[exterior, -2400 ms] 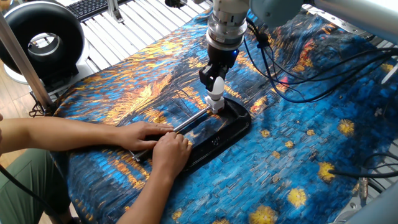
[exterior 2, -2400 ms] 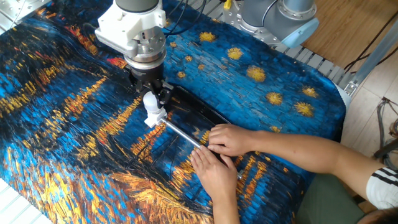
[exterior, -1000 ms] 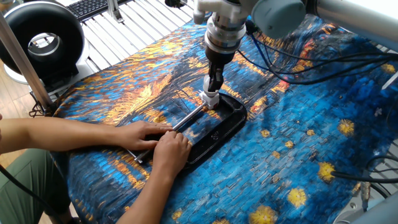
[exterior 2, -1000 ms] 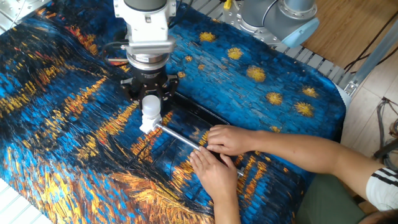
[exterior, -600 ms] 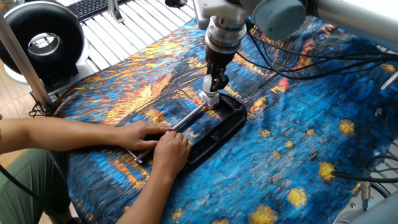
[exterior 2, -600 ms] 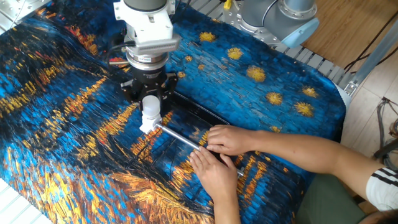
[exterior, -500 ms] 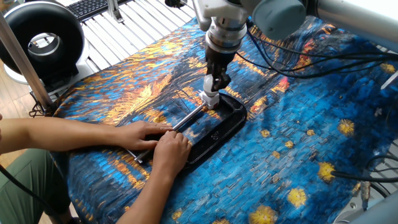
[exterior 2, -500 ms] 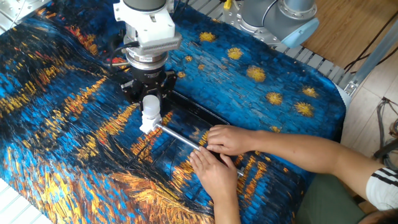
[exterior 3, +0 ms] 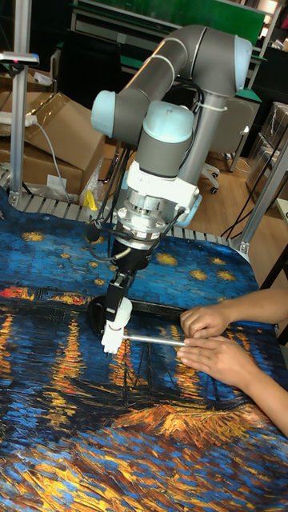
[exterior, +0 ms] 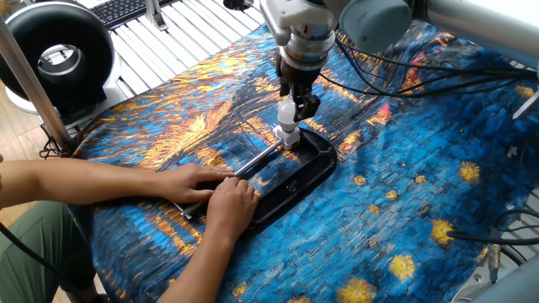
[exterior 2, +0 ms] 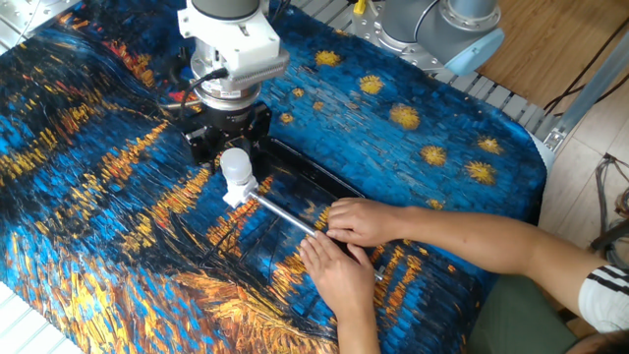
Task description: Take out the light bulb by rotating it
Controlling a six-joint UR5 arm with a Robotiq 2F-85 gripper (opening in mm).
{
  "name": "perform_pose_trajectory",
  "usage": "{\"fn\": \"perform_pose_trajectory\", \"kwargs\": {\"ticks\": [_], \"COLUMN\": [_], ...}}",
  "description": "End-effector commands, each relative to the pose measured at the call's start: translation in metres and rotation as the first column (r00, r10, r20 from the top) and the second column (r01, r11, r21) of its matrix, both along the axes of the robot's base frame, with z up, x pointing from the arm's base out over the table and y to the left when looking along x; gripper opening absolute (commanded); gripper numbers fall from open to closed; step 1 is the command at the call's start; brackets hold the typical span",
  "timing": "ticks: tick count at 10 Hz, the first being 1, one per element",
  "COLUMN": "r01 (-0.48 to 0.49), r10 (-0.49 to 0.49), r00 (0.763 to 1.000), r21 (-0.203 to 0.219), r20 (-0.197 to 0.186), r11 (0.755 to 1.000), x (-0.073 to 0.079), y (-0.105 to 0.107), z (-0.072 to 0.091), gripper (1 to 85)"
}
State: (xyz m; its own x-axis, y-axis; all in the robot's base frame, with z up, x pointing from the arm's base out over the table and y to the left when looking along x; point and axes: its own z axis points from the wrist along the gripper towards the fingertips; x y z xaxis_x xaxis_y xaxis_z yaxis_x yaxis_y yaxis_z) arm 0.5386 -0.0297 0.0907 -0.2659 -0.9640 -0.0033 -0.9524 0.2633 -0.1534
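While the two hands press the black clamp down at the near side, I see the light bulb upright in its white socket at the far end of the metal rod. My gripper stands over the globe; it is open and has let go of the bulb. I judge the unscrewing is in progress, and next I need more turns, then a straight lift.
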Motion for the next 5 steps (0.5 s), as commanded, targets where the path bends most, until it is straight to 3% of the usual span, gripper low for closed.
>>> {"fn": "perform_pose_trajectory", "kwargs": {"ticks": [1, 2, 3, 4, 5], "r01": [0.042, 0.167, 0.373, 0.571, 0.711], "r10": [-0.042, -0.166, -0.364, -0.549, -0.684], "r00": [0.999, 0.984, 0.92, 0.813, 0.696], "r21": [0.002, 0.009, 0.042, 0.077, 0.078], "r20": [-0.026, -0.072, -0.147, -0.197, -0.219], "r11": [0.999, 0.986, 0.927, 0.818, 0.699], "x": [-0.006, -0.02, -0.039, -0.045, -0.044], "y": [-0.011, -0.017, -0.01, 0.004, 0.011], "z": [0.004, 0.006, 0.007, 0.008, 0.008], "gripper": [74.0, 74.0, 73.7, 69.3, 66.0]}}
